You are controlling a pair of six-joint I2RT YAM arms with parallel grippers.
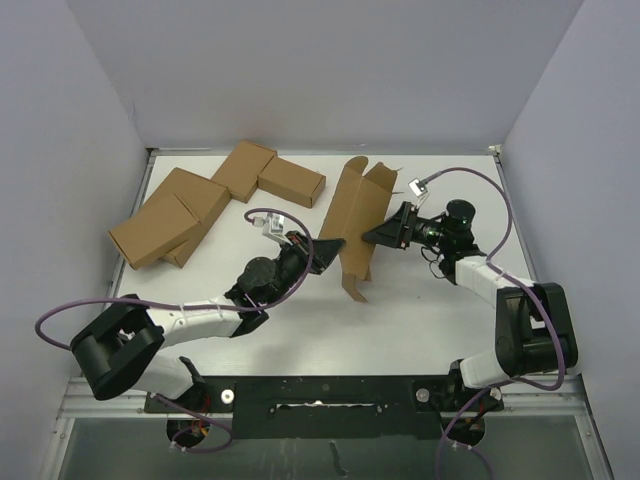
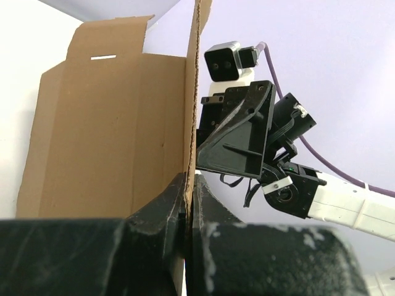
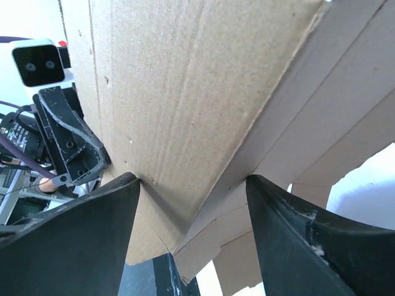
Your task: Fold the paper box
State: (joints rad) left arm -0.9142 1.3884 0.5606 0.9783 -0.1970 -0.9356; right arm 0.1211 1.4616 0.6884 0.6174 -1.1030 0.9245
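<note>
Paper box (image 1: 355, 215) stands half-formed near the middle of the table (image 1: 430, 330), its flaps loose at top and bottom. From above, whether its lowest flap rests on the table or hangs just clear is hard to judge.

On the near-left side of the paper box, the left tool (image 1: 322, 245) is pinched together on the thin edge of one panel. The left wrist view shows that edge running straight down into the seam between the dark fingers (image 2: 166, 209), and the fingers cut off the lower part of the panel.

On the right side of the box, the right tool (image 1: 378, 236) meets a folded ridge of cardboard. Its jaws stand wide apart in the right wrist view, one finger (image 3: 92, 228) on each side of the ridge and both against it. I cannot tell whether they squeeze it or only touch. Cardboard fills that view, so the outline of the box is lost there. In the left wrist view the upright panel hides the right tool's fingertips.

Left of the box and farther back, four closed brown cartons (image 1: 215, 200) lie clustered, some overlapping, so their full edges are not all visible.
</note>
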